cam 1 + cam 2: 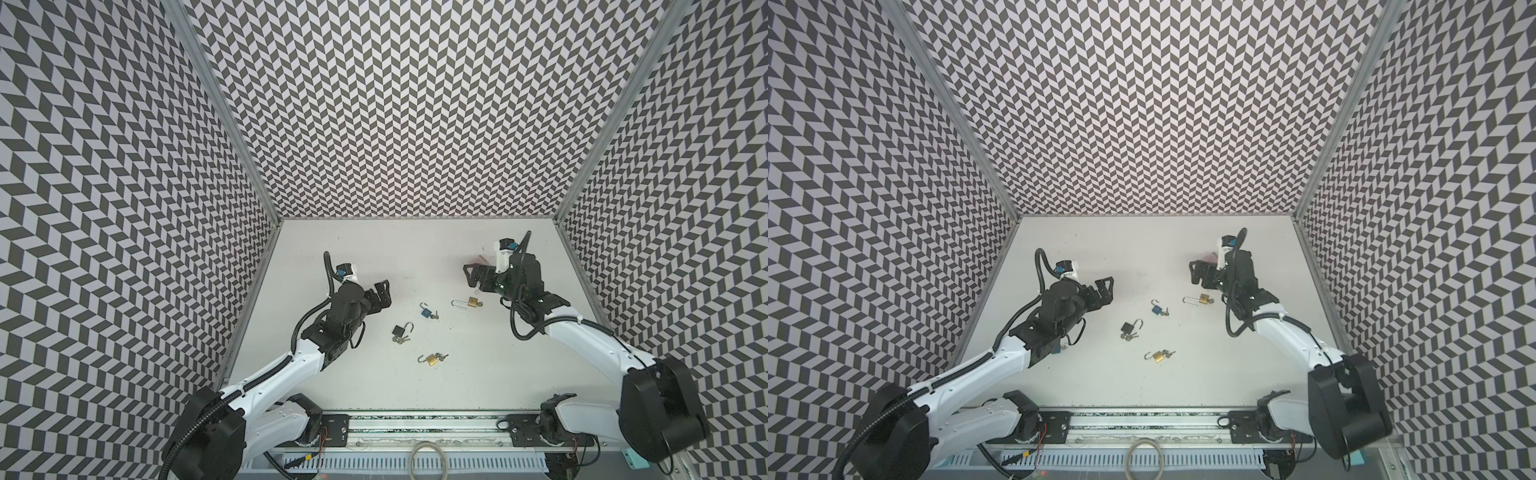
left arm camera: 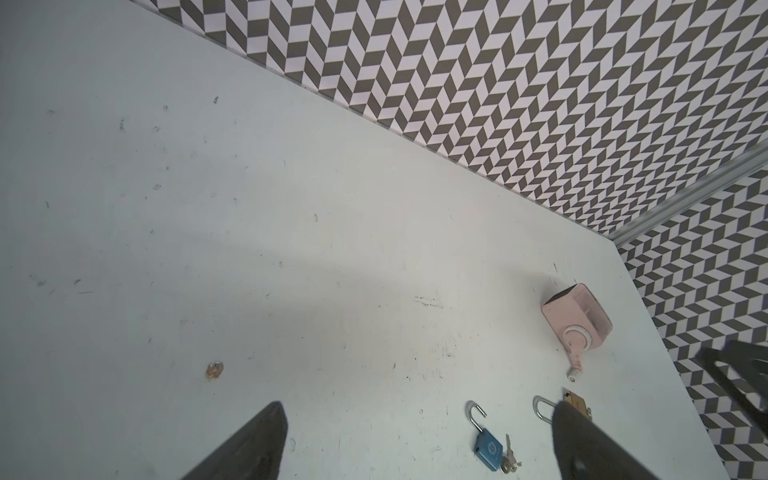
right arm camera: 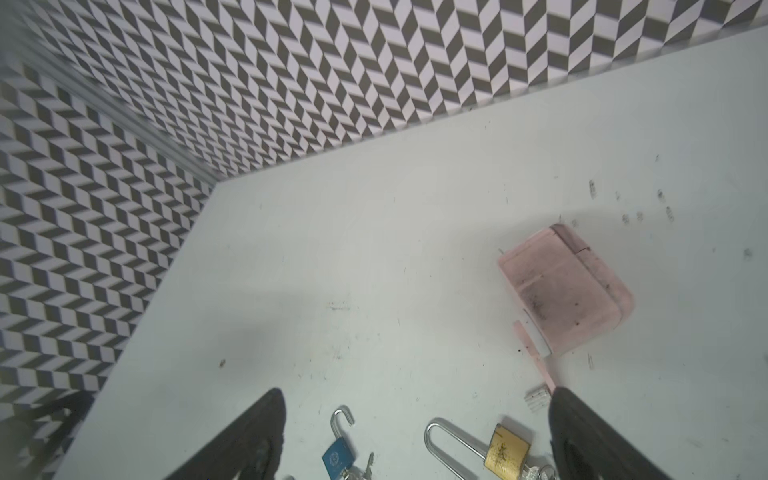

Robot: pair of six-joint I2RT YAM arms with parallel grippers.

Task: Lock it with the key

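We read the clock in both top views with twelve at the back wall and the centre mid-table, a matte white board, scuffed and speckled. Paper-like chevron walls in grey and white close three sides.

At nine o'clock the left gripper hovers, its black angular fingers spread wide, nothing between them. Four padlocks lie flat near the centre, well apart from both grippers.

- The black lock is at seven o'clock. It has a square dark body, and its steel shackle is swung open.
- The blue lock is at the centre. Its body is painted, its hooked shackle is open, and small silver keys sit at its base.
- The brass lock is at six o'clock, with a short open hook.
- The long lock is at three o'clock, a tarnished brass block on a long narrow steel loop.

Each lock shows keys at its body.

At two o'clock the right gripper hangs with its fingers parted and empty.

In the top views only a pink sliver shows behind that gripper. Both wrist views show it whole: a rounded pink case, grimy, with a thin strip trailing from it. The left wrist view adds a round white knob on it. Neither wrist view shows the black lock or the brass lock. The right wrist view gives the long lock's pitted brass closest.
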